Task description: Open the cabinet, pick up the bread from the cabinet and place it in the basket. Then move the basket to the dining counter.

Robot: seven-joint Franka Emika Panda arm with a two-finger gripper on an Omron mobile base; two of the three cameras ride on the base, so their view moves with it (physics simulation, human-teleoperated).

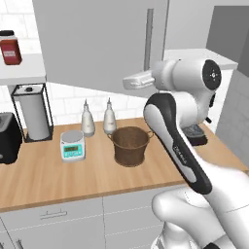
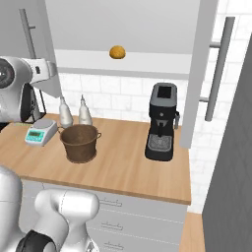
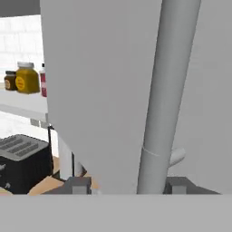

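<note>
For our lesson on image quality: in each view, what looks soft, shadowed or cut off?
Left base view: basket casts no visible shadow. Right base view: bread sits in flat, glareless light. Hand view: cabinet handle looms huge, cropped top and bottom.

Kitchen, tiled wall, coffee machine (image 2: 161, 129), toaster (image 3: 20, 161)

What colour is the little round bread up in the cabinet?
Golden orange. The bread shows best in the right base view, sitting on the cabinet shelf.

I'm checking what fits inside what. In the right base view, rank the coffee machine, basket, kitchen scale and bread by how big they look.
1. coffee machine
2. basket
3. kitchen scale
4. bread

The bread sits farther back on the cabinet shelf, so it may look slightly smaller than it is.
</note>
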